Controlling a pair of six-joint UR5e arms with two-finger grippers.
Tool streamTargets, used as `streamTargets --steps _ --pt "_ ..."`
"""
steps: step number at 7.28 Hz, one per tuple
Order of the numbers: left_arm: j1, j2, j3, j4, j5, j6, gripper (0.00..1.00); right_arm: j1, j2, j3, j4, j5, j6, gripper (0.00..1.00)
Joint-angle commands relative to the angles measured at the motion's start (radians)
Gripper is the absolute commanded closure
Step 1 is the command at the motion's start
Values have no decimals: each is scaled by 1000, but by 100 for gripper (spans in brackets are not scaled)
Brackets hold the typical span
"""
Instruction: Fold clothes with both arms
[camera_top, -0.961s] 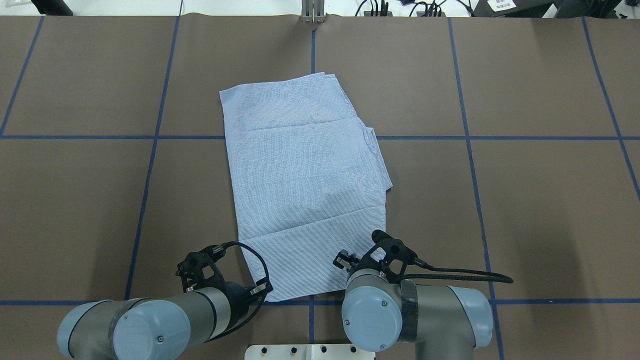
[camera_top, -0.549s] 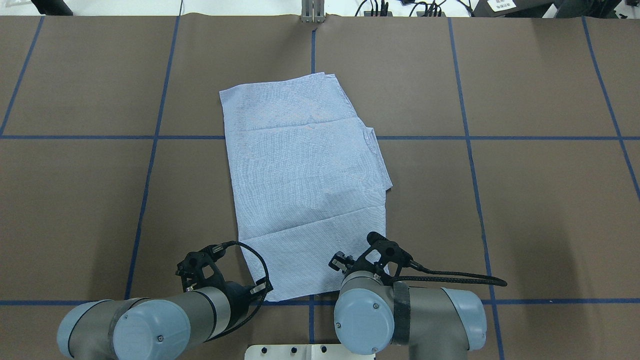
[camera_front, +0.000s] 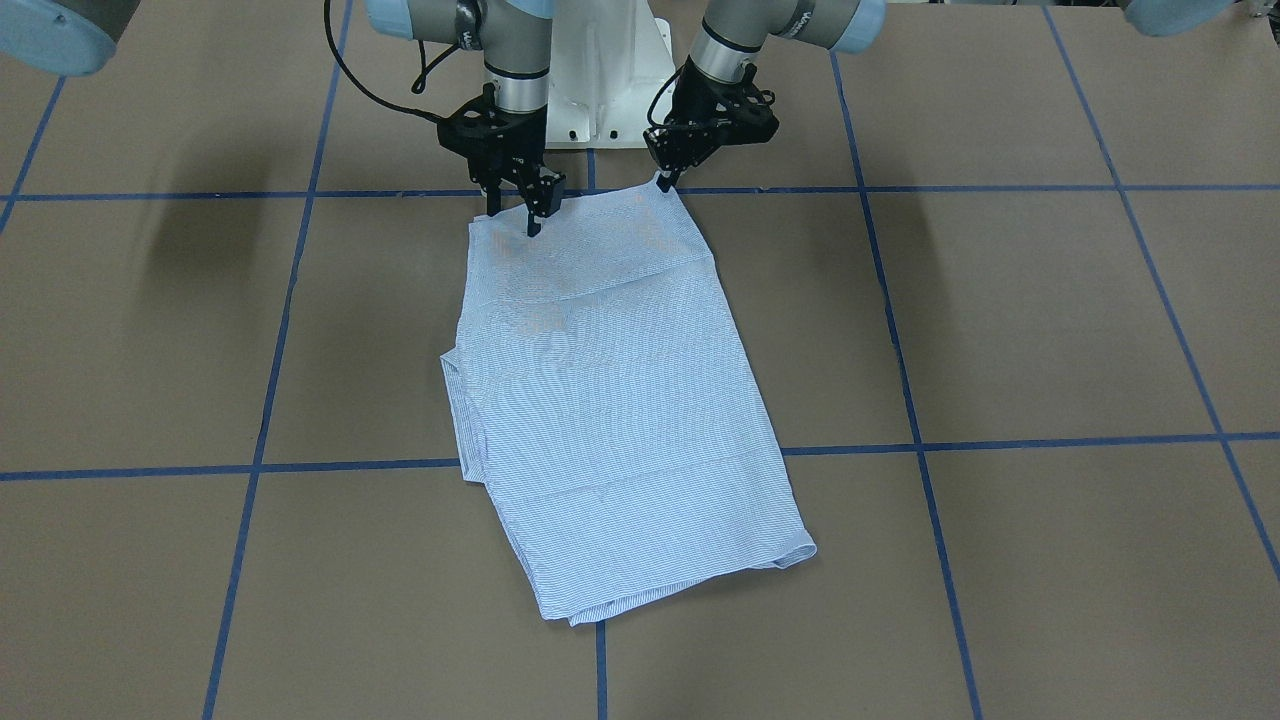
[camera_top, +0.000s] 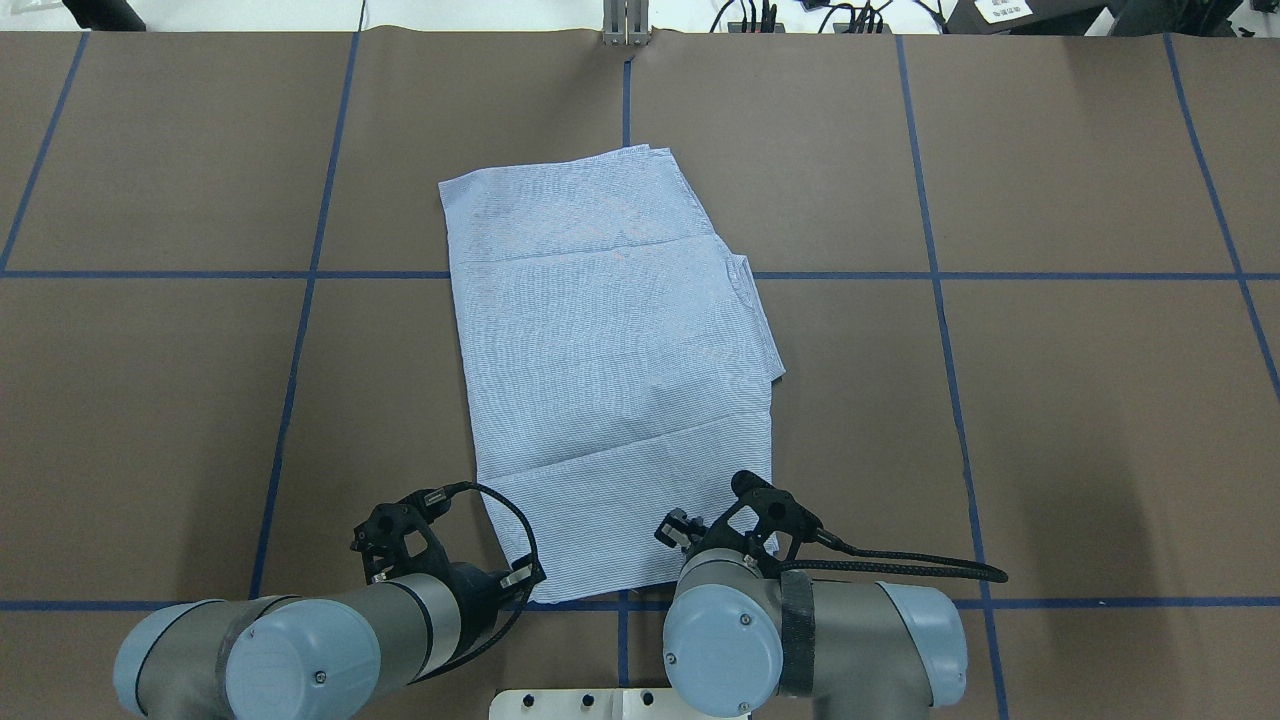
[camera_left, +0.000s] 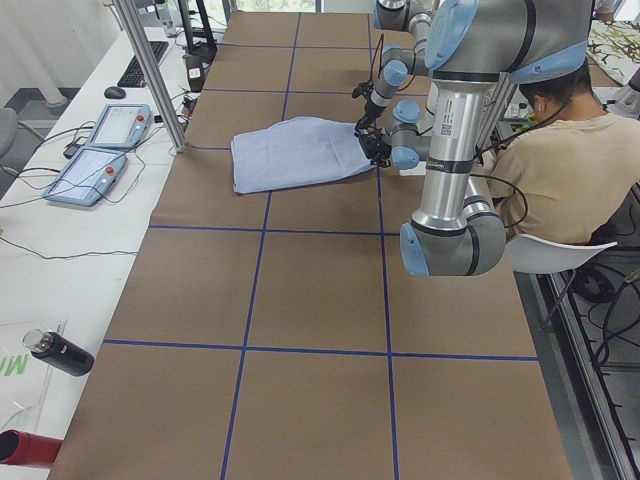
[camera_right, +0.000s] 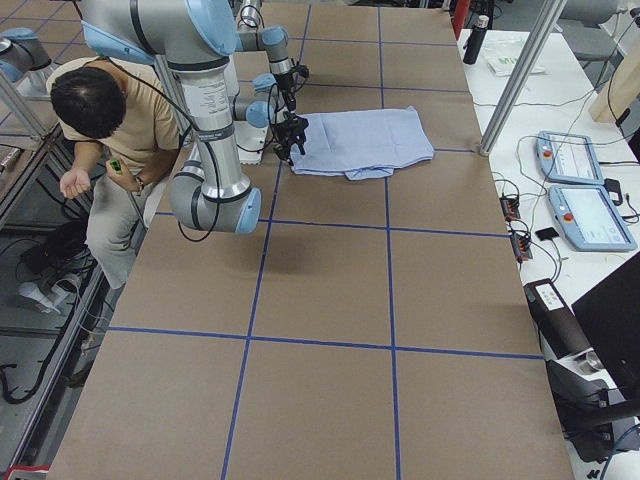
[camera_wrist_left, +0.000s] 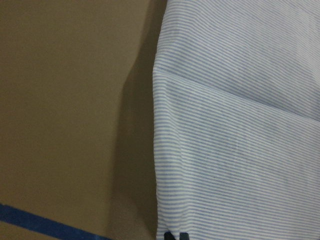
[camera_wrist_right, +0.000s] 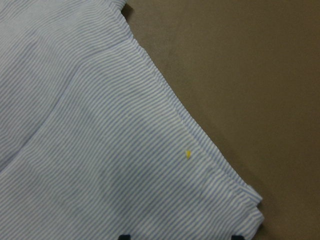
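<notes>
The light blue-and-white striped shirt (camera_front: 610, 400) lies folded into a long rectangle in the middle of the brown table (camera_top: 1050, 420). Both grippers sit at its edge nearest the robot's base. My left gripper (camera_front: 662, 181) has its fingers together on that edge's corner; its wrist view shows the two tips side by side (camera_wrist_left: 177, 235) on the striped cloth (camera_wrist_left: 240, 140). My right gripper (camera_front: 513, 215) stands open over the other corner, its tips wide apart in its wrist view (camera_wrist_right: 181, 237) with the hem (camera_wrist_right: 100, 140) between them. Collar, buttons and pocket are hidden.
The white pedestal base (camera_front: 600, 90) stands just behind the grippers. A seated person (camera_left: 560, 160) is at the robot's side of the table. Two control pendants (camera_left: 100, 150) and bottles (camera_left: 60, 352) lie on the side bench. Blue tape lines (camera_top: 300, 300) cross the table.
The right arm has shifted a little to the left and back toward the base over the shirt's near corner. The left arm and the shirt have stayed put.
</notes>
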Motion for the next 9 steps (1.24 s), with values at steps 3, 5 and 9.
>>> streamTargets --steps 3,5,9 --pt "0 1 -5 0 0 0 100 -1 23 -21 0 -3 41 44" --pt "0 1 -6 0 -1 0 100 -1 40 -30 0 -13 64 76" --pt "-6 1 -14 0 -1 2 100 1 55 -53 3 -15 70 80"
